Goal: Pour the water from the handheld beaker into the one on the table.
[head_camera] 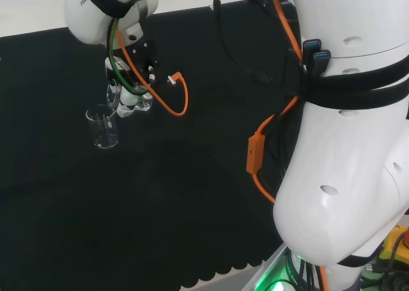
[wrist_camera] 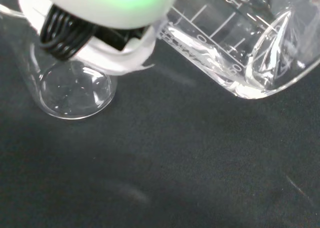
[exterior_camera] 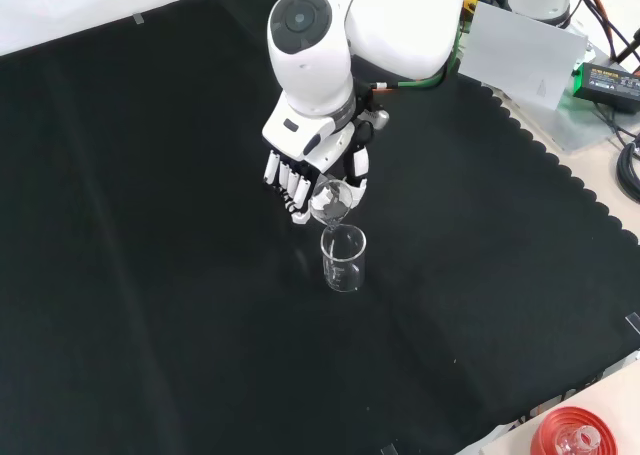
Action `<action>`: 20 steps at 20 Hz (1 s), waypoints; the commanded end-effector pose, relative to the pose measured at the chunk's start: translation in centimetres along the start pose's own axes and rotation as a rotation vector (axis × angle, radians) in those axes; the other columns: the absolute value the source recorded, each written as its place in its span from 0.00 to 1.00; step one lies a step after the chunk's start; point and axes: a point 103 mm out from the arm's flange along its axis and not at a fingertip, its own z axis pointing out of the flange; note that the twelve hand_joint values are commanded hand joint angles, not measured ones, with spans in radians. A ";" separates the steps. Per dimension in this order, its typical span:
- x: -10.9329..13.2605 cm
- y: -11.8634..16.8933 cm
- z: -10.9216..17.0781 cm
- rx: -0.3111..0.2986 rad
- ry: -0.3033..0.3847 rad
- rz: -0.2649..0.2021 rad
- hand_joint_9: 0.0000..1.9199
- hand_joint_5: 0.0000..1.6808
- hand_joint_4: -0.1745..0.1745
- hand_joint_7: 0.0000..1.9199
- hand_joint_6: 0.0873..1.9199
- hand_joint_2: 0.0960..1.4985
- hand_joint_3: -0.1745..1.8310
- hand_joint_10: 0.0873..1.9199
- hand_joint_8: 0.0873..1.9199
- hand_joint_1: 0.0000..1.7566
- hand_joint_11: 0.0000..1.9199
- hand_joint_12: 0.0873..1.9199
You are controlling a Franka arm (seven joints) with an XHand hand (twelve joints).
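Water is what we must move, and we judge that the pouring step is in hand. From the head view, we see the hand (head_camera: 131, 99) up at the left of the cloth (head_camera: 192, 201), with the handheld beaker (head_camera: 142, 100) in it and the table beaker (head_camera: 102, 127) standing upright just beside and lower, at its left. For a clean pour, we think the lip should stay over the open mouth of the standing glass. From the front view, the fingers (exterior_camera: 287, 182) curl around the tilted handheld beaker (exterior_camera: 331, 200), whose lower edge hangs directly above the rim of the table beaker (exterior_camera: 343, 259); the alignment looks good, so we would tilt slowly and not shift sideways. From the wrist view, the held beaker (wrist_camera: 245, 47) is leaned over, and some water (wrist_camera: 240, 80) gathers in its lower corner, while the bottom of the table beaker (wrist_camera: 75, 92) looks nearly dry. We would continue the tilt gently, so the stream does not run down the outside wall.
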 end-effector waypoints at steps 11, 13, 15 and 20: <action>1.4 -0.3 -0.4 0.027 -0.098 -0.013 0.65 0.83 0.59 0.75 0.17 0.39 0.39 0.11 0.03 0.67 0.42 0.56; 1.4 -0.3 -0.4 0.033 -0.101 -0.012 0.65 0.83 0.59 0.75 0.17 0.39 0.39 0.11 0.03 0.67 0.42 0.56; 1.4 -0.3 -0.5 0.035 -0.107 -0.010 0.65 0.83 0.59 0.75 0.17 0.39 0.39 0.11 0.03 0.67 0.42 0.56; 1.3 -0.4 -0.7 0.037 -0.122 -0.006 0.65 0.83 0.59 0.75 0.17 0.39 0.38 0.11 0.03 0.67 0.42 0.56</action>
